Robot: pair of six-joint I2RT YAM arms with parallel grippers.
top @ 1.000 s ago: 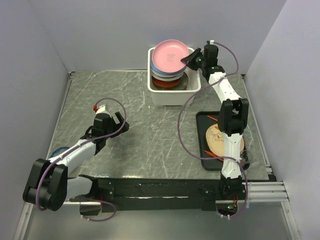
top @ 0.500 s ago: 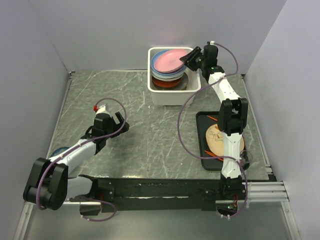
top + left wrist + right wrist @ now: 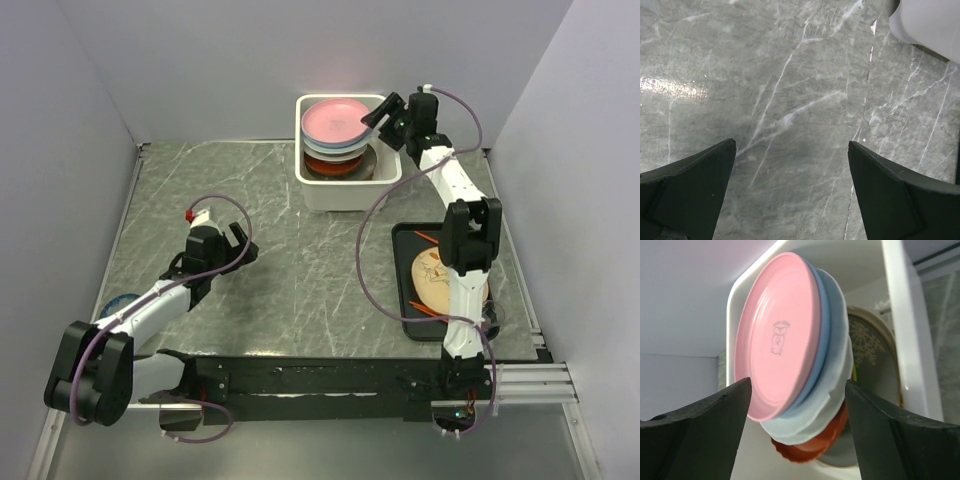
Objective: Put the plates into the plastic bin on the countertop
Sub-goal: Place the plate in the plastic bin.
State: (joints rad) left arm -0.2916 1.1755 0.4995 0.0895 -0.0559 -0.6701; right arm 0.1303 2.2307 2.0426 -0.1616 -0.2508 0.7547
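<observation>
The plastic bin (image 3: 345, 192) stands at the back of the countertop (image 3: 300, 270). Inside it lies a stack of plates, with a pink plate (image 3: 333, 122) on top. In the right wrist view the pink plate (image 3: 777, 360) rests on pale blue (image 3: 824, 340), white (image 3: 832, 400) and red-brown (image 3: 815, 447) plates, and a grey patterned plate (image 3: 870, 347) lies beneath. My right gripper (image 3: 383, 115) hangs open at the bin's right rim, its fingers (image 3: 715, 420) apart from the stack. A cream plate (image 3: 438, 280) lies on a black tray. My left gripper (image 3: 238, 246) is open over bare countertop (image 3: 790, 75).
The black tray (image 3: 404, 250) sits at the right beside the right arm, with thin orange sticks around the cream plate. A blue round thing (image 3: 118, 301) peeks out under the left arm. The bin's corner (image 3: 930, 22) shows in the left wrist view. Walls enclose three sides.
My right gripper has opened and let go of the pink plate, which dropped from a tilt above the rim onto the stack in the bin. The left arm has not moved.
</observation>
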